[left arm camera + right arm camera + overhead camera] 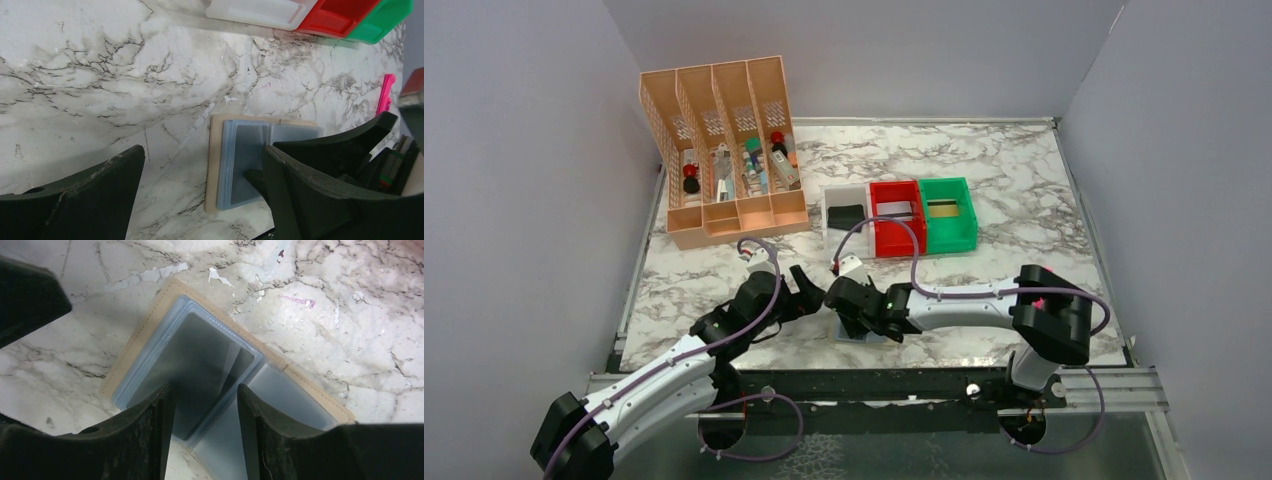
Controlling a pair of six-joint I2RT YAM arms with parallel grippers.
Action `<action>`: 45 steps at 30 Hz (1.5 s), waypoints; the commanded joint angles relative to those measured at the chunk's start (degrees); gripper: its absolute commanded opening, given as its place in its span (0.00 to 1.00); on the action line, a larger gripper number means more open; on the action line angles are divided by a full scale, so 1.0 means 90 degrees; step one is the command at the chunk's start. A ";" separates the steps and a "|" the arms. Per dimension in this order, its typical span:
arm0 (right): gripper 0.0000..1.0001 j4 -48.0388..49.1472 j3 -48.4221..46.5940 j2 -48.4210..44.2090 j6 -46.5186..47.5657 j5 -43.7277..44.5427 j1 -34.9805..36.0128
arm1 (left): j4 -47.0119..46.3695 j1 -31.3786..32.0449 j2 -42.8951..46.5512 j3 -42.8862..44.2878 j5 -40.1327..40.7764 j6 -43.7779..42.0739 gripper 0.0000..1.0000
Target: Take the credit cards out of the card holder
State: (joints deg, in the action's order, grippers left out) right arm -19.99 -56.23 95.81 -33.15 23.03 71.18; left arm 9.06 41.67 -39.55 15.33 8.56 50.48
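1. Left gripper (202, 150): jaws spread wide and holding nothing, hanging over bare marble just left of the card holder (214, 160). Nothing pins the holder down, so a pull on a card could drag or lift the whole wallet instead of freeing the card
2. Card holder: lies open and flat, lining up, close to the near edge of the table (1024, 200), about midway along it. A tug toward the arms could slide it off that edge
3. Credit card (200, 355): a grey card sits in a clear pocket of the holder. There may be a 2nd card edge tucked behind it, but I cannot tell. Snug pocket film could make the card stick, or 2 cards could come out together
4. Right gripper (205, 387): jaws partly open, 1 finger on each side of the card's near end, clamped on nothing. Closing here could pinch the film along with the card, or slip off the smooth plastic. The 2 grippers are close together, so they could collide
5. Pink stick (385, 95): lies on the table beyond the holder. A careless sweep of the right arm could knock it
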 commanded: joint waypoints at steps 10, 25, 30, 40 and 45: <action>0.29 0.0043 0.0055 0.0706 -0.0475 0.0072 0.0003 | -0.0161 -0.0031 -0.0024 -0.0017 -0.0130 -0.0153 0.90; 0.30 0.0103 0.0037 0.0234 -0.0267 0.0161 0.0007 | -0.0196 -0.0032 -0.0081 -0.0012 -0.0155 -0.0158 0.91; 0.51 0.0063 0.0027 0.0012 -0.0201 0.0205 0.0002 | -0.0183 -0.0031 -0.0074 0.0025 -0.0097 -0.0151 0.91; 0.54 0.0494 0.0310 0.0481 -0.0576 -0.0080 0.0002 | -0.0148 -0.0030 -0.0054 0.0033 -0.0122 -0.0168 0.91; 0.39 0.0478 0.0481 0.0750 -0.0846 -0.0013 0.0002 | -0.0071 -0.0030 0.0004 0.0044 -0.0121 -0.0178 0.91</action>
State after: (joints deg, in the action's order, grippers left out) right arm -14.22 -55.27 98.13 -38.13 23.14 71.18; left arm 8.91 41.67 -40.29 15.33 8.16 49.84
